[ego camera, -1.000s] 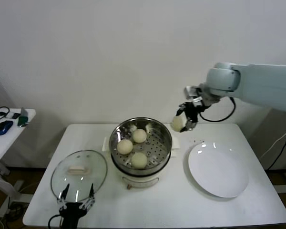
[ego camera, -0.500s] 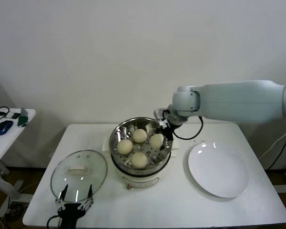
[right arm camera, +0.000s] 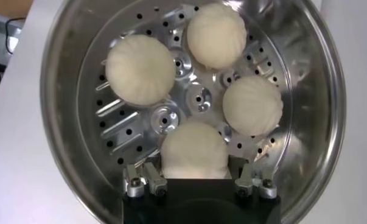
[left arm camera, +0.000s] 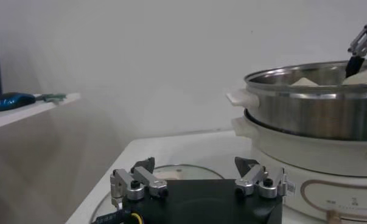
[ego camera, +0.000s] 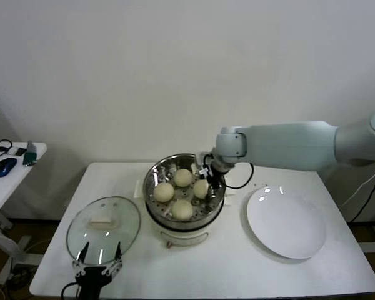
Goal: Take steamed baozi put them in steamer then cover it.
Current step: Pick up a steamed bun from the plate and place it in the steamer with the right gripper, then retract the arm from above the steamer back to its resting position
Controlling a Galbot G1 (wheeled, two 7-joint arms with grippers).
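Taking the steamer (ego camera: 184,194) as the landmark: nearest the robot, the left gripper (ego camera: 99,265) is idling in front of and to the left of it, fingers spread wide, hovering at the near edge of the cover (ego camera: 104,229), which is lying flat on the table (ego camera: 225,269) just beside the steamer's left side. The plate (ego camera: 286,222) is sitting bare to the steamer's right.

Inside the steamer, four steamed baozi are sitting on the perforated floor: one at the near side (ego camera: 182,209), one on the left (ego camera: 164,192), one at the far side (ego camera: 183,177), and one on the right (ego camera: 201,189). The right gripper (right arm camera: 196,181) is reaching in from the steamer's far right rim, its fingers standing either side of that right-hand bun; they are framing it closely, but whether they are gripping or already slack I cannot tell for sure.

Judging by this, the loading is all but done: every bun is in the basket. What is remaining is letting go of the last bun, clearing the right arm away, and setting the cover onto the steamer, which is not yet begun.
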